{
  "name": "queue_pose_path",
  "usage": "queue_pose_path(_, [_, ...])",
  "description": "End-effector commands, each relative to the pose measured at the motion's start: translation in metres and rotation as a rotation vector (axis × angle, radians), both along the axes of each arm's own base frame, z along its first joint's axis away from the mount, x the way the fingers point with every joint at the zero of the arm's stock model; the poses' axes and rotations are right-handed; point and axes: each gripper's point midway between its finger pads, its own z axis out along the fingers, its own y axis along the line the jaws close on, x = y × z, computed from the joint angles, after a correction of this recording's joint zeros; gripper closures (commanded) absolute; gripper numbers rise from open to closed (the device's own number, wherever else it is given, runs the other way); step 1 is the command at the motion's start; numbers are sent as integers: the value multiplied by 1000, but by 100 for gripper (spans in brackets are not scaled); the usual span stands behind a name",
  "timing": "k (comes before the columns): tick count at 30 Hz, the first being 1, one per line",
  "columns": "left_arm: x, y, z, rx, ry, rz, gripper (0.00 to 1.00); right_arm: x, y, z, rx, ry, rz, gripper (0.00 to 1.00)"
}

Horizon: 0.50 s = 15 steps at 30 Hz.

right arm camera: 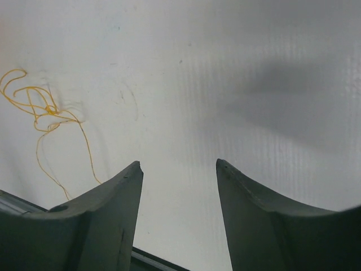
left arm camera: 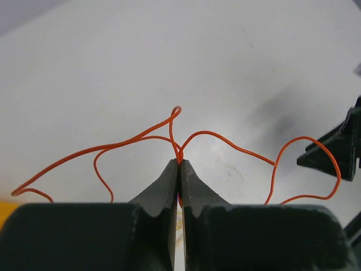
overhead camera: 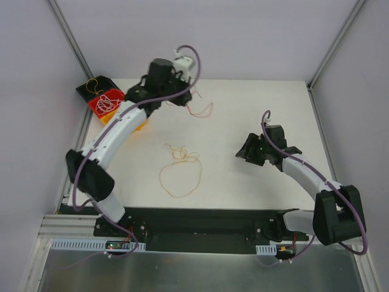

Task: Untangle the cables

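- The yellow cable (overhead camera: pixel 180 173) lies loose on the worktop (overhead camera: pixel 255 115), nearer the arm bases than the red bin (overhead camera: pixel 95 109) and off to its right. Its snarl sits at the far end of one wide loop.
- The right hand (right arm camera: pixel 179 166), well to the right of the red bin, hangs released over bare worktop.
- The left hand (left arm camera: pixel 179 164), just right of the red bin, is clenched on the orange cable (left arm camera: pixel 225 138), pinching it where strands cross.
- White cables (overhead camera: pixel 109 102) lie inside the red bin.
- The wires look feather-light, limp and springy. Pinching a single strand beside a knot probably works best, as they may slip or kink.
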Motion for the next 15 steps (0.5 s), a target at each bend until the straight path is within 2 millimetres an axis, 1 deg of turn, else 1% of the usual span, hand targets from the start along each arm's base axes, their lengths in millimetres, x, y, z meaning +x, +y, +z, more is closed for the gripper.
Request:
queue_pose_path(1, [6, 89, 57, -45, -114, 179, 100, 42, 30, 23, 46, -116, 9, 43])
queue_pose_path(2, [13, 112, 62, -60, -113, 235, 100, 45, 34, 20, 43, -114, 16, 43])
queue_pose_path(3, [17, 131, 65, -98, -89, 280, 100, 46, 37, 16, 40, -113, 22, 43])
queue_pose_path(4, [22, 154, 71, -151, -62, 338, 100, 47, 39, 12, 35, -108, 26, 43])
queue_pose_path(5, [30, 182, 73, -211, -23, 412, 100, 47, 40, 7, 28, -103, 31, 43])
queue_pose_path(7, [37, 209, 75, -302, 37, 473, 100, 46, 41, -5, 9, -87, 35, 43])
queue_pose_path(8, [38, 215, 76, -350, 72, 486, 100, 45, 41, -10, 6, -71, 37, 43])
queue_pose_path(9, [42, 226, 73, -394, 108, 507, 100, 45, 41, -13, 7, -63, 41, 43])
queue_pose_path(10, [46, 234, 73, -444, 144, 527, 100, 45, 43, -12, 9, -65, 47, 43])
queue_pose_path(11, [49, 237, 71, -490, 185, 533, 100, 44, 43, -12, 6, -68, 53, 43])
queue_pose_path(12, [54, 243, 67, -531, 216, 542, 100, 49, 45, -8, 10, -99, 54, 43])
queue_pose_path(15, [69, 256, 55, -623, 272, 575, 100, 51, 46, -11, 17, -104, 55, 43])
